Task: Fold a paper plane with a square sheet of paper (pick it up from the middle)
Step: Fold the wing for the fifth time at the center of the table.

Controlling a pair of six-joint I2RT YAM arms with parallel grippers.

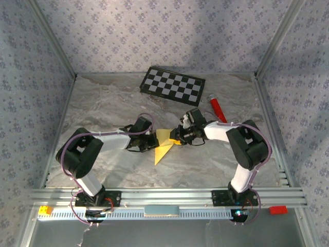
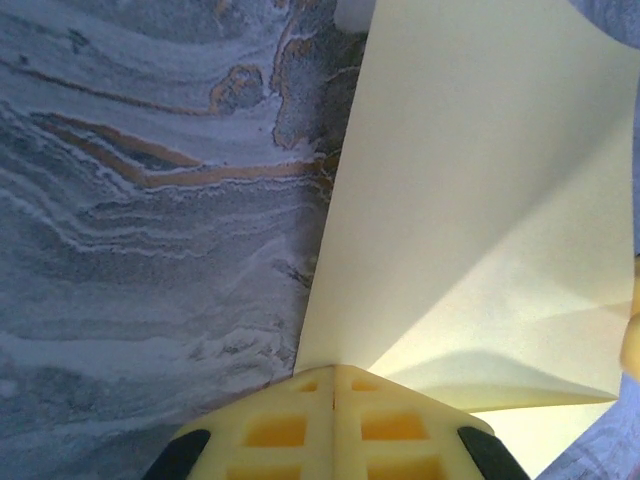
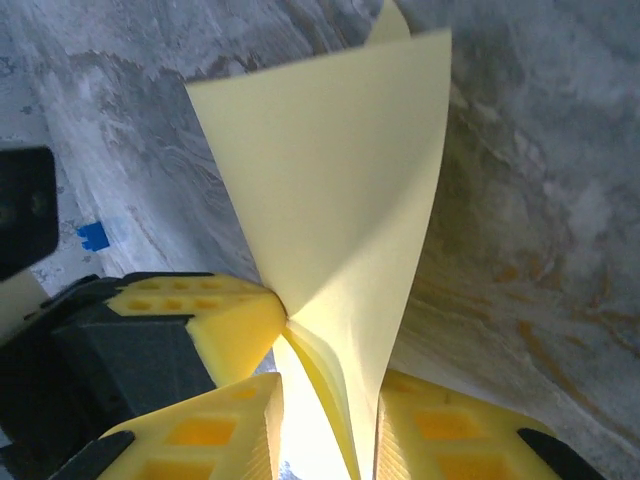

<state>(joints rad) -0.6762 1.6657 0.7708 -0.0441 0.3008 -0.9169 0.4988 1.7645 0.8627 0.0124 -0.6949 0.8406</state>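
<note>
Marbled grey worktop (image 1: 103,110) enclosed by patterned walls. The pale-yellow sheet of paper (image 1: 163,146), partly folded to a point, sits between the two grippers near the worktop's middle. Left gripper (image 2: 333,385): fully closed, pads meeting on the near edge of the sheet, which fans out ahead of it and to its right. Right gripper (image 3: 325,425): partly closed, folded layers standing loosely between its pads, not yet gripped; the sheet rises ahead of its fingers, clear of the worktop. Checkerboard panel (image 1: 172,85) lies flat beyond both grippers. Red tube (image 1: 216,107) lies beyond the right gripper, apart from it.
</note>
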